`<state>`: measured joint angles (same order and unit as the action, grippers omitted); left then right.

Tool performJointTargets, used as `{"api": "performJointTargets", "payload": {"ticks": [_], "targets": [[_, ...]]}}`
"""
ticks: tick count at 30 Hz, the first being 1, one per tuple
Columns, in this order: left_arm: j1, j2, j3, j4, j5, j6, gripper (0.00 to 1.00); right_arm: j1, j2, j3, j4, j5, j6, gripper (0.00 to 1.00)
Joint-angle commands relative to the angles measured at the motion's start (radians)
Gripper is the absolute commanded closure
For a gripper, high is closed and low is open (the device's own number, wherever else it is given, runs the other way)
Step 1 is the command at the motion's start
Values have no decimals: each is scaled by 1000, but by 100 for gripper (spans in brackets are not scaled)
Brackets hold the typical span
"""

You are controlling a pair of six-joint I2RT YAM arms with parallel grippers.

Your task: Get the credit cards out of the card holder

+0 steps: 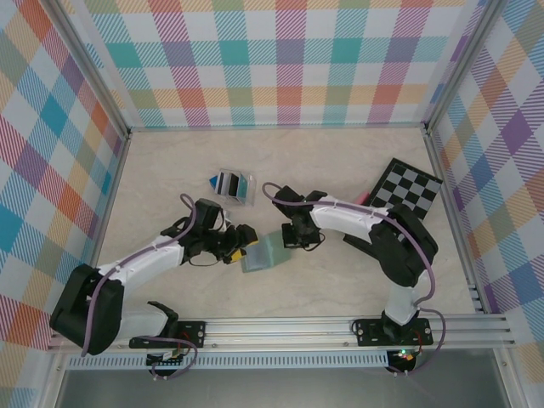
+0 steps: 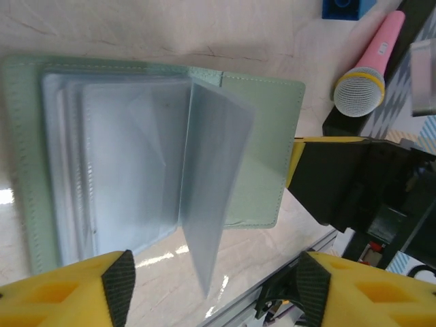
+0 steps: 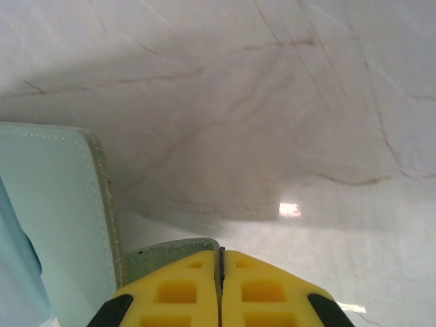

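Your right hand (image 3: 221,289) pins the card holder (image 3: 58,204) by its cover edge. Close your parted left hand (image 2: 214,281) squarely on the raised clear sleeve (image 2: 212,177), near its free edge.

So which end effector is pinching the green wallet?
The right end effector: its yellow fingers are shut on the edge of the card holder cover. The left end effector stands open, holding nothing.
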<state>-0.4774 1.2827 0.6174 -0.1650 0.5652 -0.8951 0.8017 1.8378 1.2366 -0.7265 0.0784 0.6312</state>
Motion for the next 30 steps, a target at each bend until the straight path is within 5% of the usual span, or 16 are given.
{"api": "performJointTargets", "payload": {"ticks": [1, 13, 21, 30], "targets": [[-14, 39, 42, 48, -13, 7, 38, -4, 21, 43, -11, -44, -24, 96], [-49, 180, 88, 196, -22, -42, 54, -23, 51, -4, 110, -217, 34, 96], [-76, 254, 115, 242, -78, -67, 54, -79, 11, -76, 232, -294, 78, 94], [-79, 327, 122, 286, -128, -99, 61, -91, -139, -171, 279, -238, 88, 69]]}}
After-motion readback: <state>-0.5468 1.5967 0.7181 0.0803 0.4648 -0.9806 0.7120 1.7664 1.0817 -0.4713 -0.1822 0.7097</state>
